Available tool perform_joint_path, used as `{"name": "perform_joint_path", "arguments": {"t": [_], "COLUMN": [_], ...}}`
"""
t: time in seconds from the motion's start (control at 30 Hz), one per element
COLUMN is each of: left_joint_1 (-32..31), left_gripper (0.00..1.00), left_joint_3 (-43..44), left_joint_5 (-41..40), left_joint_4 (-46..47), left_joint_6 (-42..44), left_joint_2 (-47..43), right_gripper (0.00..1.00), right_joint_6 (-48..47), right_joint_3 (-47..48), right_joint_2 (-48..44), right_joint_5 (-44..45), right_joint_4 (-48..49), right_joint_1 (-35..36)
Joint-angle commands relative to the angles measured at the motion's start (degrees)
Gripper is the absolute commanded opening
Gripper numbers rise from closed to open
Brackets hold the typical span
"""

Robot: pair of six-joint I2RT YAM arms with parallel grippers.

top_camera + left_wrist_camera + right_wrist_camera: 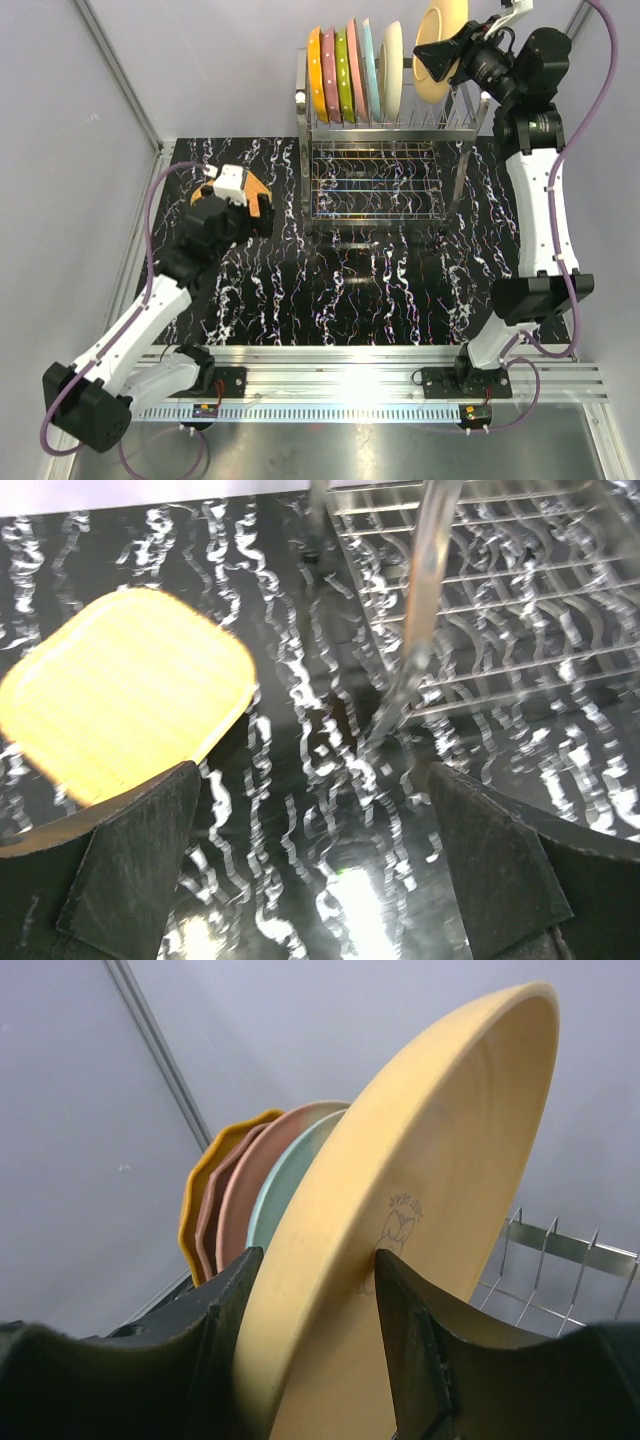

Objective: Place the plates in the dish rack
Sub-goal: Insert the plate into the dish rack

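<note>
Right fingers (pixel 420 1360) clamp a tan plate (pixel 430 1160) upright over the right end of the dish rack (pixel 375 180), beside six racked plates (pixel 350 70). Left fingers (pixel 140 860), wide open and empty, hover by an orange plate (pixel 130 690) on the worktop (pixel 380 290).

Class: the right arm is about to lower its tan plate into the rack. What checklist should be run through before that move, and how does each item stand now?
1. The right gripper has its fingers on both faces of the tan plate: ok.
2. Tan plate on edge, roughly matching the racked plates: ok.
3. Free space on the dish rack to the right of the cream plate: ok.
4. Plate rim lined up between two prongs: cannot tell.
5. Left gripper open, low and away from the upper tier, near the flat-lying orange plate: ok.
</note>
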Motion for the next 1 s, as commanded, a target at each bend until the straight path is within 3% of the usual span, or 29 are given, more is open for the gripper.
{"name": "perform_joint_path", "arguments": {"t": [0.0,0.27,0.53,0.7,0.83,0.97], "left_joint_1": [-1.68,-2.12,-2.21,-2.3,-2.38,-2.39], "left_gripper": [0.99,0.99,0.99,0.99,0.99,0.99], "left_joint_3": [-5.71,-4.49,-4.76,-4.76,-4.76,-4.75], "left_joint_5": [-7.08,-7.79,-8.66,-9.1,-9.19,-9.37], "left_joint_4": [5.46,4.07,4.34,4.07,3.98,3.98], "left_joint_6": [4.88,5.5,5.59,5.59,5.76,5.85], "left_joint_2": [-4.62,-5.94,-6.91,-7.08,-7.17,-7.09], "right_gripper": [0.01,0.01,0.01,0.06,0.2,0.43], "right_joint_6": [2.2,6.51,8.36,8.09,8.36,8.27], "right_joint_3": [1.25,1.87,-3.4,-5.6,-6.12,-6.56], "right_joint_2": [1.62,4.7,5.58,5.58,5.85,5.76], "right_joint_5": [-3.53,-4.15,-3.36,-3.18,-3.62,-3.62], "right_joint_4": [7.06,10.84,15.41,15.85,16.12,15.77], "right_joint_1": [-0.23,-0.23,-0.23,-0.15,-0.15,-0.23]}}
